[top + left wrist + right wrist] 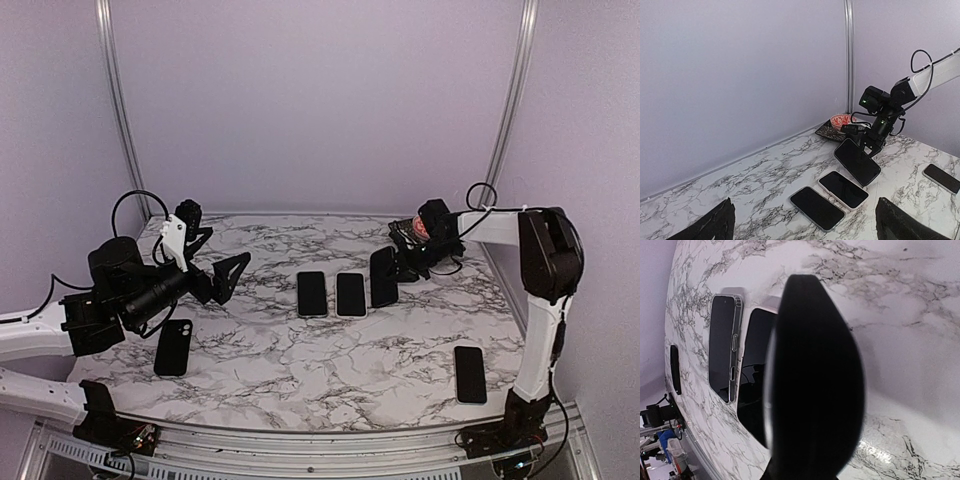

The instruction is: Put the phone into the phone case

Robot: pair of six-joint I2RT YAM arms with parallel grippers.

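Five dark phone-shaped slabs lying about: centre-left slab point(312, 293), centre-right slab point(350, 294), tilted slab point(383, 277), left-front slab point(173, 347), right-front slab point(470, 374). Phones and cases not telling apart from here. One red-patterned bowl point(842, 120) sitting on one dark plate point(824, 131). Two arms reaching in: left arm point(130, 290), right arm point(545, 250). One marble table point(300, 370) bearing all.

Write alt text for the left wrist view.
The right gripper holds a black smartphone tilted over the white marble-patterned table, beside two more dark phones lying flat. A red patterned bowl sits on a dark tray in the far corner.
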